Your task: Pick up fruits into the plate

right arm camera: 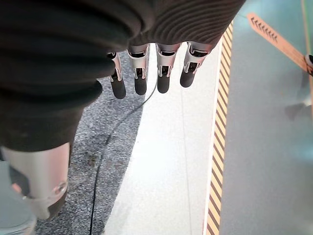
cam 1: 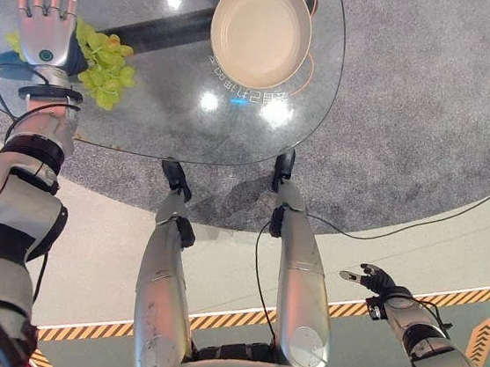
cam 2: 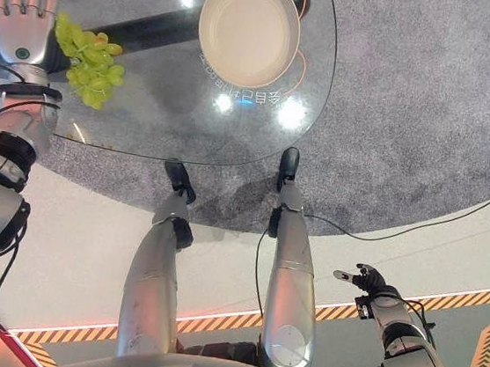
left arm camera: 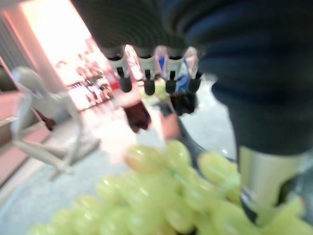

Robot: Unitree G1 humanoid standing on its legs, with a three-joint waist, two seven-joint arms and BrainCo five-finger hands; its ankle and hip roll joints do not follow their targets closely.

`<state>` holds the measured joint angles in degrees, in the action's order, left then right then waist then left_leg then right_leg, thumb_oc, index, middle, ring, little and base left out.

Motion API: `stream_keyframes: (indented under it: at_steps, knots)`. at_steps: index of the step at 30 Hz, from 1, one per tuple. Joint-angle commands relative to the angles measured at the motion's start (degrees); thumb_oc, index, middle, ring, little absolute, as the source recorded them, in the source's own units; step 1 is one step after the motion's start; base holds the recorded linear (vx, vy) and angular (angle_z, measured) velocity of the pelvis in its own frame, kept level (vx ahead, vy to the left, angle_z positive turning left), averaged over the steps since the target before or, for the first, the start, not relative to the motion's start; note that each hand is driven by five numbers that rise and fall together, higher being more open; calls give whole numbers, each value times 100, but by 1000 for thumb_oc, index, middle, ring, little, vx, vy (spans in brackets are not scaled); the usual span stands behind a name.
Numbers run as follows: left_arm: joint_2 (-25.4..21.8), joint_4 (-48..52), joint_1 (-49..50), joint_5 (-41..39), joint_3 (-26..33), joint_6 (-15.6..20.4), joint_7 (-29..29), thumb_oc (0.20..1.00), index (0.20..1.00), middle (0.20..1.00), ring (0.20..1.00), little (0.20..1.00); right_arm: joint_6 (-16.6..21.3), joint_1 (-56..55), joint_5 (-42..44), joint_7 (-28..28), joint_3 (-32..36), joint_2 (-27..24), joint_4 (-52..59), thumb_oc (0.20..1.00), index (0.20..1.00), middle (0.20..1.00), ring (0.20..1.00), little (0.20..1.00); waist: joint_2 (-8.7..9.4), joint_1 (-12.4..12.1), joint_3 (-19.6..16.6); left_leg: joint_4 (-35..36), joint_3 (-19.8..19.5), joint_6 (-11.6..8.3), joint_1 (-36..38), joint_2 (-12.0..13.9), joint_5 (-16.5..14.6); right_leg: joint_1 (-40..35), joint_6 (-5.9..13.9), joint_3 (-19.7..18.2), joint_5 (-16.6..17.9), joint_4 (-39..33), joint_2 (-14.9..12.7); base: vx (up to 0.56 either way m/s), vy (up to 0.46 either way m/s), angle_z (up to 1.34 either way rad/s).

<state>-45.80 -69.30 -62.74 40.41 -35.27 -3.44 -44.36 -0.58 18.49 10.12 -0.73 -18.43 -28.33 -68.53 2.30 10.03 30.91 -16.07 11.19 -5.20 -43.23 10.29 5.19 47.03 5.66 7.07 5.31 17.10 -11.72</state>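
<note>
A bunch of green grapes (cam 1: 106, 66) lies at the left edge of the round glass table (cam 1: 163, 121). My left hand (cam 1: 44, 26) hovers over the bunch's left side, fingers straight and spread, holding nothing. Through the left wrist view the grapes (left arm camera: 171, 196) lie just under the open fingers (left arm camera: 146, 81). A cream plate (cam 1: 261, 30) stands empty at the far middle of the table. Low at the right, away from the table, my right hand (cam 1: 374, 280) hangs over the floor with relaxed fingers (right arm camera: 139, 81).
The glass top's near edge (cam 1: 177, 156) curves in front of me. A dark table leg (cam 1: 156, 30) shows through the glass between grapes and plate. A striped yellow-and-black line (cam 1: 445, 295) crosses the floor at the lower right.
</note>
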Motion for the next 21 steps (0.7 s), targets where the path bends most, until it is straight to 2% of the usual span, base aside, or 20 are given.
stream_keyframes:
  at_steps: [1,2,3,13,17,21]
  knots:
    - [-437,-245,-194,0,-41,42,472,1000,1000,1000,1000,1000,21,-501,135,90,-58,-242,143,1000,1000,1000,1000,1000,205,37,-112,-841,44,122,-451,-491,-763,131,-115,-54,-275,233,526,17,44,-3]
    - [-440,-208,-223,32,-109,-63,743,1000,1000,1000,1000,1000,52,-509,142,123,-36,-253,175,1000,1000,1000,1000,1000,207,44,-112,-837,45,130,-465,-499,-765,146,-111,-60,-265,224,529,91,53,-6]
    - [-427,-197,-164,-2,-148,-117,806,1000,1000,1000,1000,1000,60,-557,162,135,-45,-264,205,1000,1000,1000,1000,1000,190,26,-112,-902,-8,76,-359,-477,-971,37,-55,-78,-431,278,556,81,26,-5]
    - [-592,-320,-165,-138,-392,-105,1606,1000,1000,1000,1000,1000,9,-649,324,204,71,-398,392,1000,1000,1000,1000,1000,213,73,-112,-962,15,80,-488,-470,-978,147,-29,-60,-342,236,545,8,2,0]
    - [-617,-383,-123,-151,-409,-83,1730,1000,1000,1000,1000,1000,4,-699,311,203,97,-412,410,1000,1000,1000,1000,1000,223,81,-112,-962,16,80,-504,-465,-974,160,-21,-60,-330,231,546,0,0,0]
    - [-656,-386,-110,-335,-495,90,2297,1000,1000,1000,1000,1000,35,-772,271,173,116,-429,411,1000,1000,1000,1000,1000,209,84,-112,-964,21,79,-524,-461,-969,172,-21,-51,-327,220,535,0,0,0]
